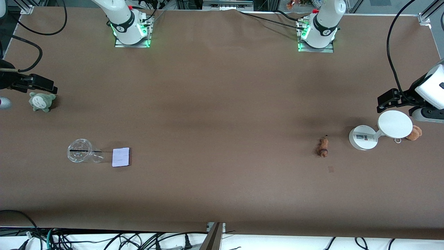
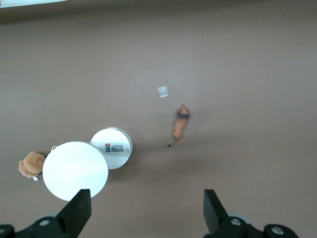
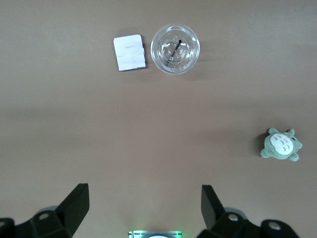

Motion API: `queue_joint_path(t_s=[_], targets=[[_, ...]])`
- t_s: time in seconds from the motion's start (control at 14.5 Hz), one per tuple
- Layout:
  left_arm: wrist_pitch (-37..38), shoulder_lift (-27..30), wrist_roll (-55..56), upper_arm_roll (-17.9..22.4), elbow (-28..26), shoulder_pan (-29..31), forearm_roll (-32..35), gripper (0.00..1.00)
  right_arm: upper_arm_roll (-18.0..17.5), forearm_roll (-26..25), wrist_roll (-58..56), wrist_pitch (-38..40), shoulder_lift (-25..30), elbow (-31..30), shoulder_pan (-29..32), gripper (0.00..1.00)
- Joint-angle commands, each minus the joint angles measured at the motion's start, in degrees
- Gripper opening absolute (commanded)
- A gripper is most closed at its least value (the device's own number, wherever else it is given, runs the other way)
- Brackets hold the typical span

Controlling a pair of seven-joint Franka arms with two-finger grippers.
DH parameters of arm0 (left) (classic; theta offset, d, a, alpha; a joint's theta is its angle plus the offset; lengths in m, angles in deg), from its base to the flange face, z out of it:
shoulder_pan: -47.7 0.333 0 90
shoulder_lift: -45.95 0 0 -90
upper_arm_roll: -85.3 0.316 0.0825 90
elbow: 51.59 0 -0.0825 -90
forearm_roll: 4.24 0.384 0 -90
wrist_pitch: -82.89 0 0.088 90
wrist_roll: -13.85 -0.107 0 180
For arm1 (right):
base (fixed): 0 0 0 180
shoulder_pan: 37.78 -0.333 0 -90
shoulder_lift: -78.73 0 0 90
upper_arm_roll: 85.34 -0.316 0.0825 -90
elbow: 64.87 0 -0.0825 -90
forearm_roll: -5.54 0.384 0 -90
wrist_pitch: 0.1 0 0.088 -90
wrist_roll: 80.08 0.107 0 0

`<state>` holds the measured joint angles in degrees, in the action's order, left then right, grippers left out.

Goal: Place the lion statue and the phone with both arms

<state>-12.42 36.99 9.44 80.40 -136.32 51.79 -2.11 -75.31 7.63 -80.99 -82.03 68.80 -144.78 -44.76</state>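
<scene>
The lion statue [image 1: 323, 147], a tiny orange-brown figurine with a dark band, lies on the table toward the left arm's end, beside the white stand; it also shows in the left wrist view [image 2: 181, 125]. The phone [image 1: 121, 157], a pale lavender slab, lies flat toward the right arm's end, beside a clear cup; it also shows in the right wrist view [image 3: 130, 52]. My left gripper [image 1: 385, 102] [image 2: 147, 213] is open and empty, high over the stand area. My right gripper [image 1: 43, 85] [image 3: 143, 208] is open and empty, high over the table's right-arm end.
A clear plastic cup [image 1: 80, 150] [image 3: 175, 49] with a dark straw lies beside the phone. A grey-green plush [image 1: 41, 101] [image 3: 281, 145] sits at the right arm's end. A white round-disc stand [image 1: 394, 124] [image 2: 75, 170] and a light-brown plush bear [image 1: 414, 133] [image 2: 30, 164] stand at the left arm's end.
</scene>
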Motion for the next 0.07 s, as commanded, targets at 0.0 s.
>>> queue_joint_path(t_s=[0.0], targets=[[1.44,-0.35,-0.95,0.08,1.59,0.13,-0.19,1.0,-0.89,-0.51,-0.41,0.11,-0.36,1.16,0.66,1.0]])
